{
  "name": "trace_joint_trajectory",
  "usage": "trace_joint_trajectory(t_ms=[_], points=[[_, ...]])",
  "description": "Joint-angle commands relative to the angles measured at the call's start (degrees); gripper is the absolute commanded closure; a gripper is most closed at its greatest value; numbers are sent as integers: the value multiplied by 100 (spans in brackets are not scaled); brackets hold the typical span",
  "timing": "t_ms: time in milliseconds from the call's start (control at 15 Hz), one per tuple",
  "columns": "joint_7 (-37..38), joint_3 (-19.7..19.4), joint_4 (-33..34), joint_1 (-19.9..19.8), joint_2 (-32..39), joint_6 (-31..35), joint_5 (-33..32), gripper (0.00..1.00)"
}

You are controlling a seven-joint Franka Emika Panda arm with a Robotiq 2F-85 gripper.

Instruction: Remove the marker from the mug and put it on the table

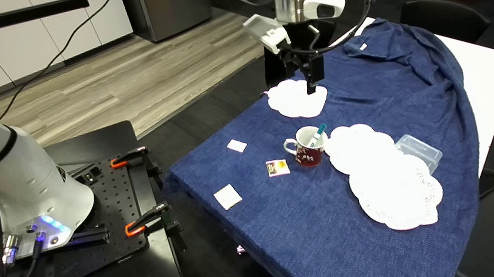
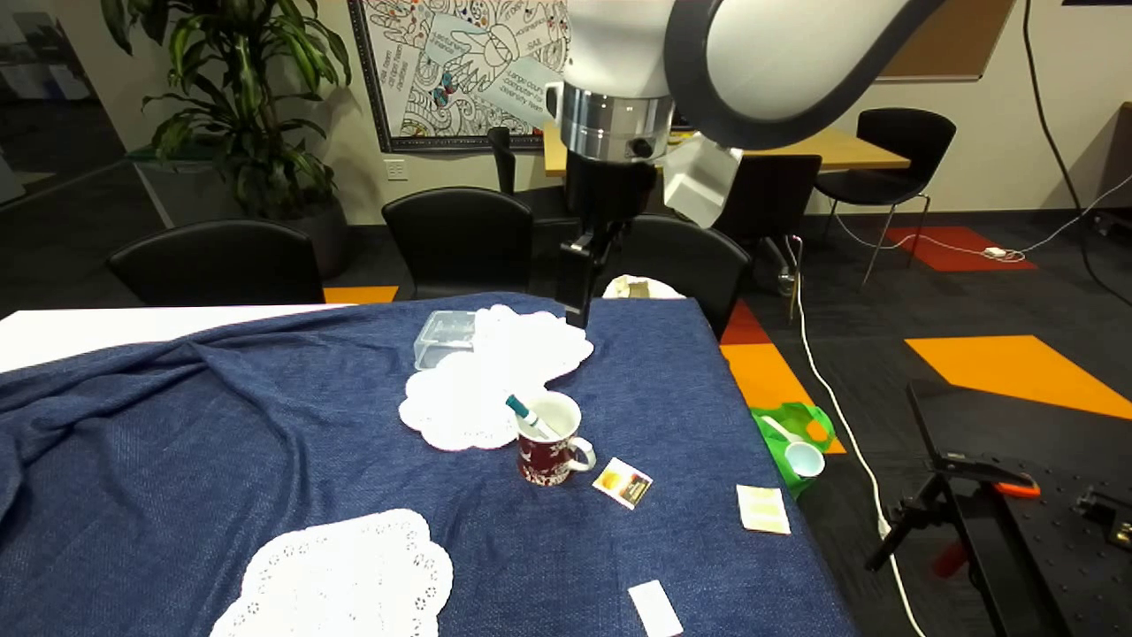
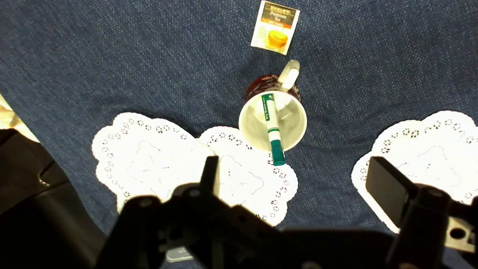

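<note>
The mug (image 1: 308,156) stands upright on the blue-draped table (image 1: 304,230), dark red with a pale pattern outside and white inside. It also shows in an exterior view (image 2: 541,462) and the wrist view (image 3: 292,121). The marker (image 3: 273,127), white with a green label and green cap, leans inside it, cap end sticking out over the rim. The marker shows in both exterior views (image 1: 317,136) (image 2: 532,418). My gripper (image 3: 295,177) is open and empty, fingers wide apart, above the table. In both exterior views the gripper (image 1: 311,77) (image 2: 579,287) is apart from the mug.
White lacy doilies (image 1: 398,188) lie beside the mug, with another doily (image 1: 296,99) under the gripper. A clear plastic box (image 1: 420,152) touches the doilies. A tea packet (image 3: 275,28) lies near the mug's handle. Two pale square packets (image 1: 228,196) (image 1: 237,146) lie near the table edge.
</note>
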Motion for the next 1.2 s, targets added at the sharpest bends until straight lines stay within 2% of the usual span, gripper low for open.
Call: trace_joint_trajectory(t_ms=[0, 467, 600, 1000, 1133], points=[[-699, 33, 63, -161, 215, 314, 251, 0], [-1512, 33, 12, -411, 491, 447, 423, 0], [-1295, -22, 15, -339, 465, 318, 322, 0], [-1294, -23, 16, -336, 513, 318, 320, 0], [-1489, 42, -90, -425, 615, 679, 435, 0]])
